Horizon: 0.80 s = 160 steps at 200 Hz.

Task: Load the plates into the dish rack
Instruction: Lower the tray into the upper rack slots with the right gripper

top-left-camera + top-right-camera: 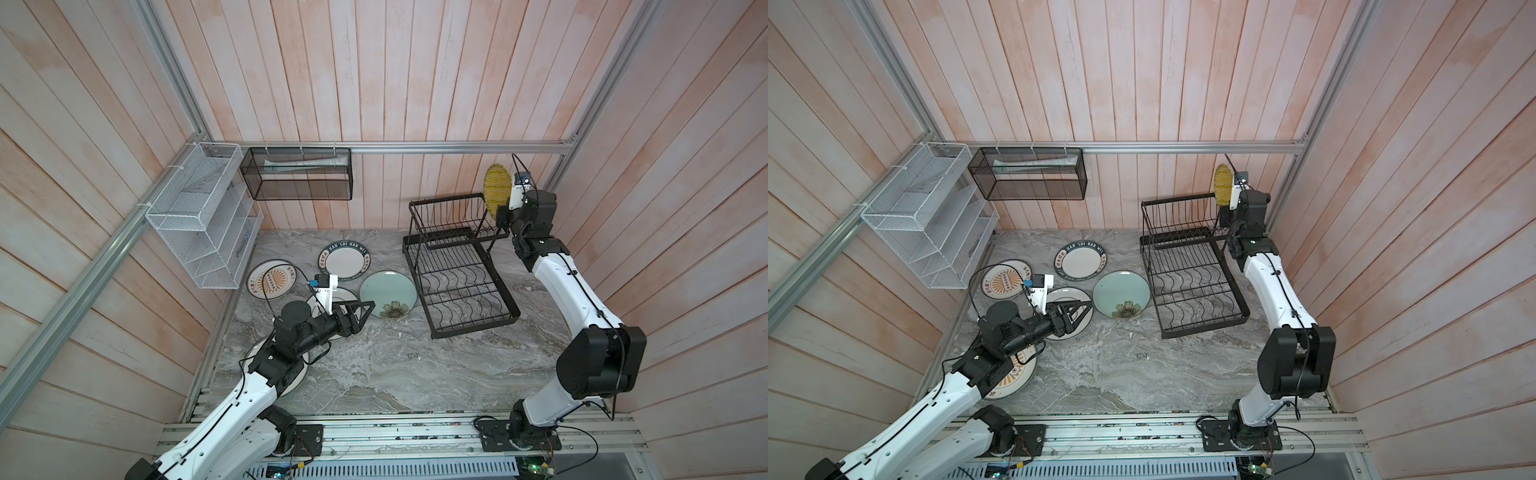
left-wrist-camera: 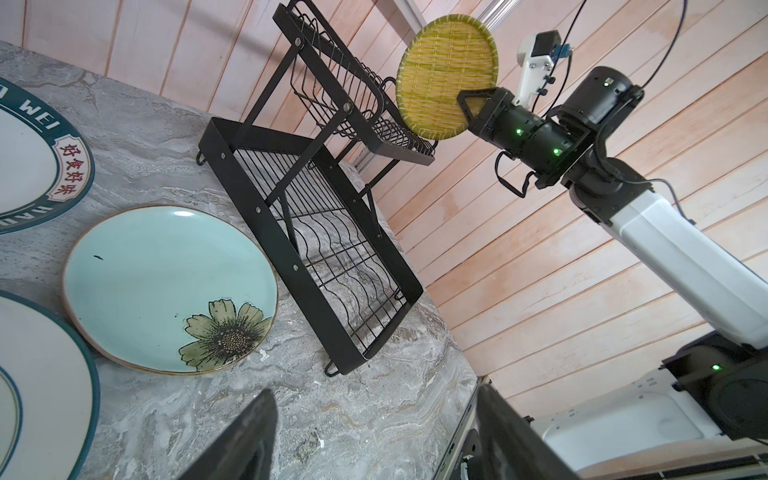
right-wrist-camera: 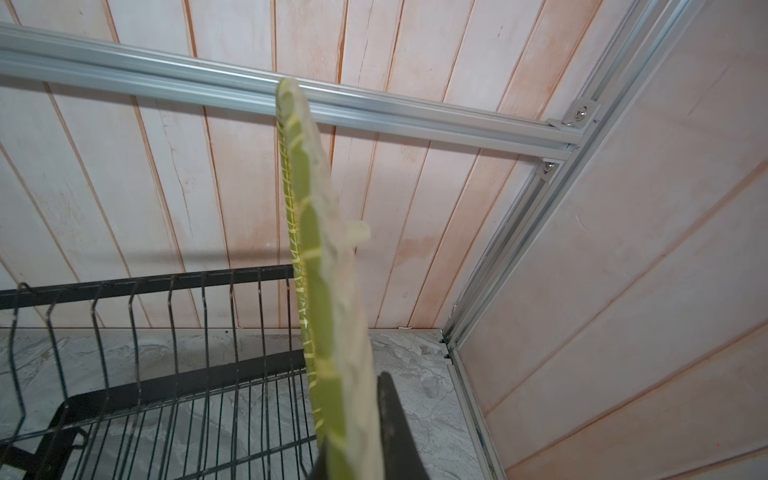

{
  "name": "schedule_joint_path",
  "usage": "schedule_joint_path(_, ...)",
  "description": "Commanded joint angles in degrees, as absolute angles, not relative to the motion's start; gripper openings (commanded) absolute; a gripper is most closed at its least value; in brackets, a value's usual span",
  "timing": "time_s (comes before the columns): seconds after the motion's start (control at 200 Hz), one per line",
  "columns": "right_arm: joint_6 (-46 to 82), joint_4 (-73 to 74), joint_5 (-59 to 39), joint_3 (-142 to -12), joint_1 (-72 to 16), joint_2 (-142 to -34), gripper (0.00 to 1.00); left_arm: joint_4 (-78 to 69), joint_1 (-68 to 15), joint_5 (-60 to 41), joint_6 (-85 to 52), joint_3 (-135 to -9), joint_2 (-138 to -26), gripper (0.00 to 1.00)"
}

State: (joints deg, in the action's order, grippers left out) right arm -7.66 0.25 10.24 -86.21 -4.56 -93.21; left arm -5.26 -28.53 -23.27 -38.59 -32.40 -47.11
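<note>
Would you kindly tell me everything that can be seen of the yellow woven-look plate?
The yellow woven-look plate is round, with a basket-weave yellow face, a green banded rim and a pale back. It hangs on edge in the air, roughly upright, by the dish rack, at its upper basket's end nearest the right arm, not yet in a slot. The right gripper has its jaws shut on the lower rim.

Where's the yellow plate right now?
In a top view the yellow plate stands on edge, back right, held by the right pincer above the dish rack's right end.
</note>
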Motion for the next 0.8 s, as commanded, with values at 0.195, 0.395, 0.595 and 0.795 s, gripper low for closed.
schedule_joint_path(0.195, -9.93, 3.77, 16.14, -89.30, -5.61, -96.23, 0.00, -4.53, -28.74, -22.24, -38.15, -33.26, -46.40, 0.76)
schedule_joint_path(0.395, -10.55, 3.73, 16.61, -89.05, -5.86, -97.02, 0.00, -4.48, -28.69, -22.00, -38.23, -33.21, -46.38, 0.76)
schedule_joint_path(0.595, -11.59, 3.75, 13.96, -87.97, -5.98, -96.60, 0.00, -4.39, -28.74, -21.88, -38.06, -33.25, -46.37, 0.76)
schedule_joint_path(0.795, -11.85, 3.68, 12.65, -87.27, -5.99, -96.24, 0.00, -4.28, -28.67, -21.80, -38.05, -33.25, -46.34, 0.76)
